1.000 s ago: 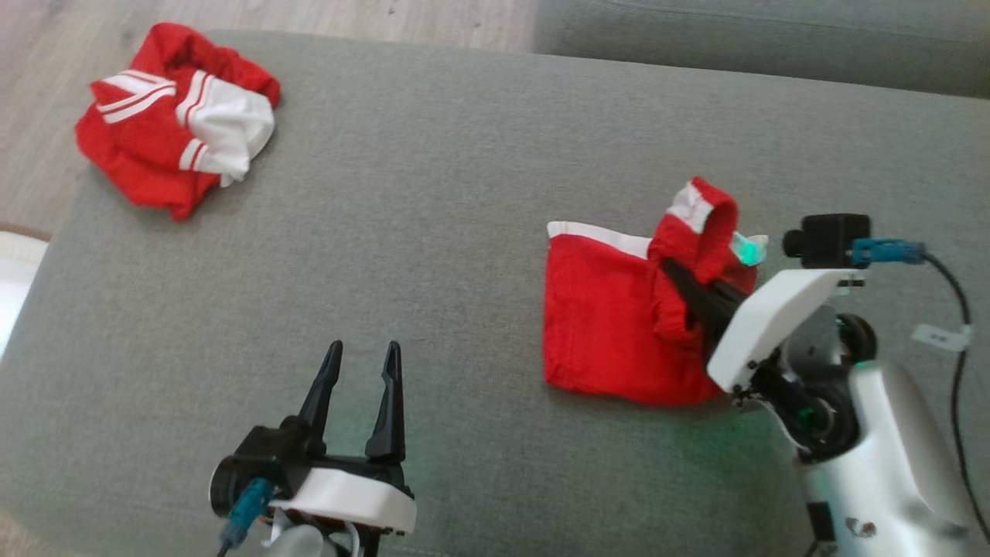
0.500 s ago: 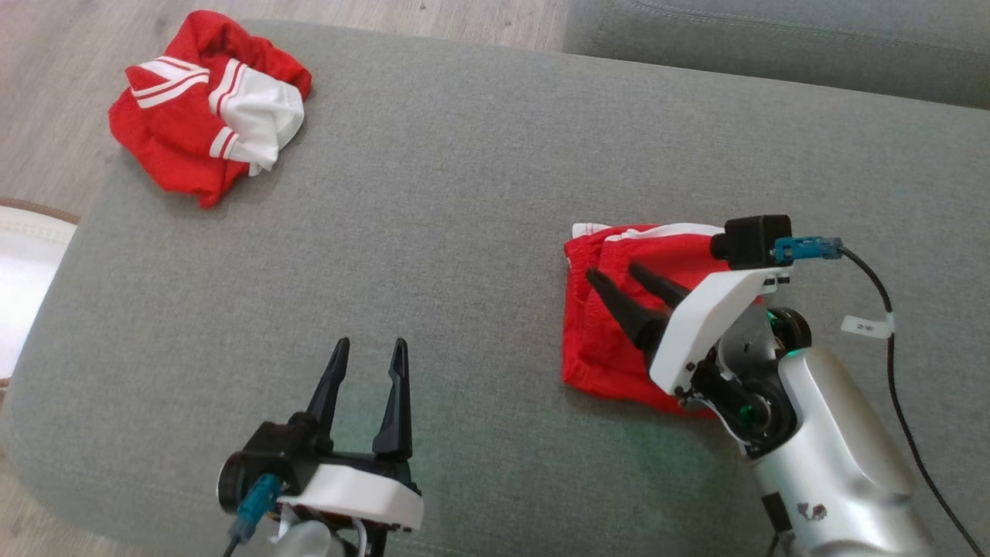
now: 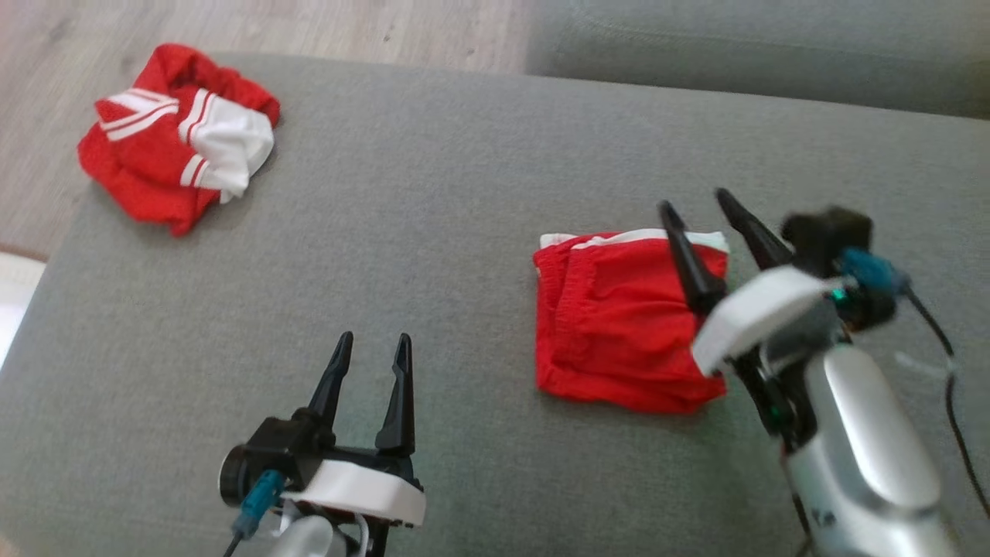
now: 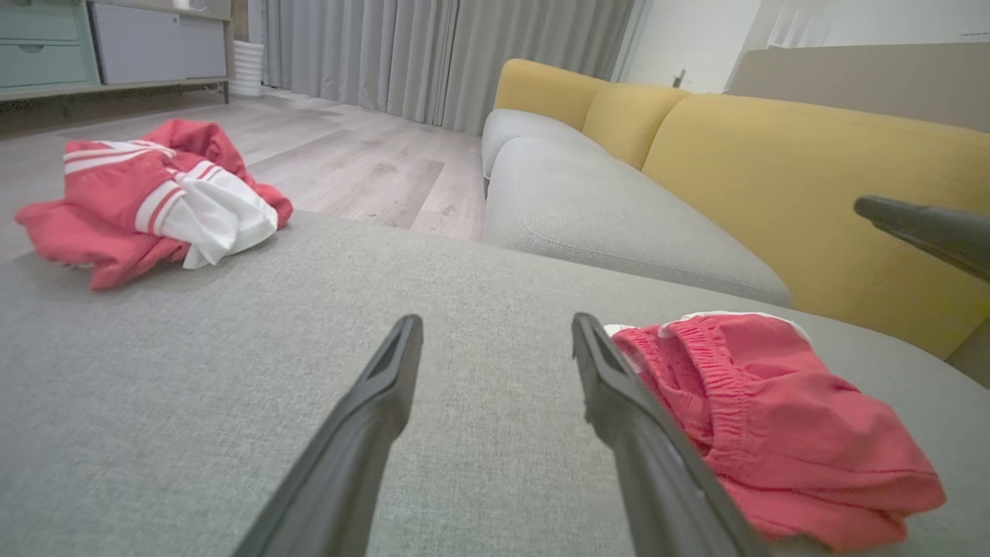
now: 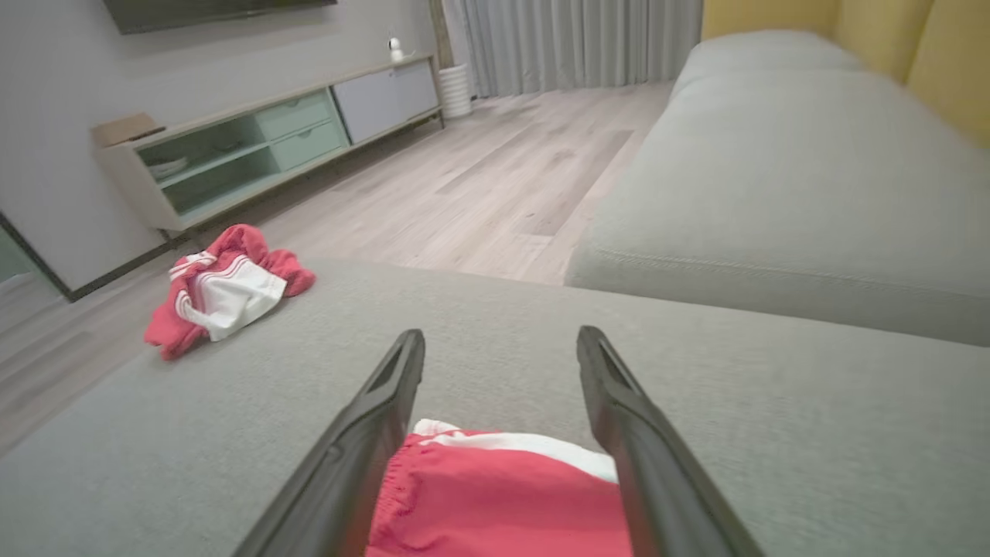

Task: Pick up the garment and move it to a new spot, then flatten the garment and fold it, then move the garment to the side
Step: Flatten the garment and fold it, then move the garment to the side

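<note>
The garment (image 3: 611,317) is a red piece with a white band along its far edge, lying folded into a compact rectangle on the grey cushion (image 3: 464,193), right of centre. It also shows in the left wrist view (image 4: 773,433) and the right wrist view (image 5: 495,503). My right gripper (image 3: 692,199) is open and empty, its fingers raised over the garment's far right corner, apart from the cloth. In its own view the right gripper (image 5: 501,333) frames the white band. My left gripper (image 3: 375,337) stands open and empty near the front edge, left of the garment.
A second, crumpled red-and-white garment (image 3: 174,135) lies at the cushion's far left corner. Wooden floor (image 3: 309,23) lies beyond that edge. Another grey seat cushion (image 3: 758,46) adjoins at the back right, with yellow backrests (image 4: 812,170) behind it.
My right gripper opened and let go of the lifted flap, which now lies flat on the folded garment. The gripper then rose toward the garment's far right corner. The camera shifted slightly.
</note>
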Tool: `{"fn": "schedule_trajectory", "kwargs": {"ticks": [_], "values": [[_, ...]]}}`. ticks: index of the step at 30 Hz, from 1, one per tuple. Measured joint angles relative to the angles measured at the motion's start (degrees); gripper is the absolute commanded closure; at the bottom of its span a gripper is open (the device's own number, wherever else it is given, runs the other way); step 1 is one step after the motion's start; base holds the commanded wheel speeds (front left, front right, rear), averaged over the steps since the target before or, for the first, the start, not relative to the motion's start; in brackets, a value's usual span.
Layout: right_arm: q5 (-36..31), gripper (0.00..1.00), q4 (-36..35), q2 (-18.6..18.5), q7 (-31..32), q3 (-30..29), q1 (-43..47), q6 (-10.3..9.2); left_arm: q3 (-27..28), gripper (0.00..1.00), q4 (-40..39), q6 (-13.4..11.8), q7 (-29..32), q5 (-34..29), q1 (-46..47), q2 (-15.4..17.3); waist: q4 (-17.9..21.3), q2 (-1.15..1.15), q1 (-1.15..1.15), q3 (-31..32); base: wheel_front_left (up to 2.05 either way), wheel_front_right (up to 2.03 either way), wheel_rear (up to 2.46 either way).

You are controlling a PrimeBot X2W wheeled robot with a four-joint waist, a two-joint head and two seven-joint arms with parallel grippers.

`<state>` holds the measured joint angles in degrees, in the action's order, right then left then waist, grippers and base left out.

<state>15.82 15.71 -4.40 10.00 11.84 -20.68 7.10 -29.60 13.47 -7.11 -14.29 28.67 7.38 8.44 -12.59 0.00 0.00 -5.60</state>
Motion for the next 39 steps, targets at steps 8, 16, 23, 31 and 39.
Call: {"fn": "schedule_trajectory", "kwargs": {"ticks": [8, 16, 23, 31, 39], "values": [[-6.19, 0.0, -3.44, 0.55, -9.68, -6.91, 10.87, 0.0, 0.3, 0.0, 0.9, -0.53, -0.01, 0.0, -0.49, 0.96, 3.07, 0.0, 0.0, 3.07, 0.0, 0.0, 0.0], [-4.89, 0.0, -7.97, 1.59, -15.15, -9.24, 21.03, 0.0, 0.62, 0.0, 0.99, -0.99, -0.01, 0.01, -4.48, 2.03, 5.14, 0.0, -0.01, 6.22, 0.0, 0.0, 0.0], [-3.12, 0.0, -8.16, 1.75, -18.08, -9.44, 26.03, 0.0, 2.26, 0.0, 0.56, -1.97, -0.02, 0.32, -5.69, 3.03, 5.34, 0.0, -0.01, 6.99, 0.0, 0.0, 0.0], [-4.15, 0.0, -8.13, 1.79, -18.58, -10.29, 26.18, 0.0, 3.65, 0.0, -0.73, -2.46, -0.02, 0.69, -8.29, 3.55, 5.09, 0.0, -0.01, 7.24, 0.0, 0.0, 0.0], [-4.33, 0.0, -7.77, 1.8, -18.56, -10.29, 26.22, 0.0, 3.67, 0.0, -1.0, -2.53, -0.02, 0.7, -8.44, 3.58, 5.03, 0.0, 0.0, 7.21, 0.0, 0.0, 0.0]]}}
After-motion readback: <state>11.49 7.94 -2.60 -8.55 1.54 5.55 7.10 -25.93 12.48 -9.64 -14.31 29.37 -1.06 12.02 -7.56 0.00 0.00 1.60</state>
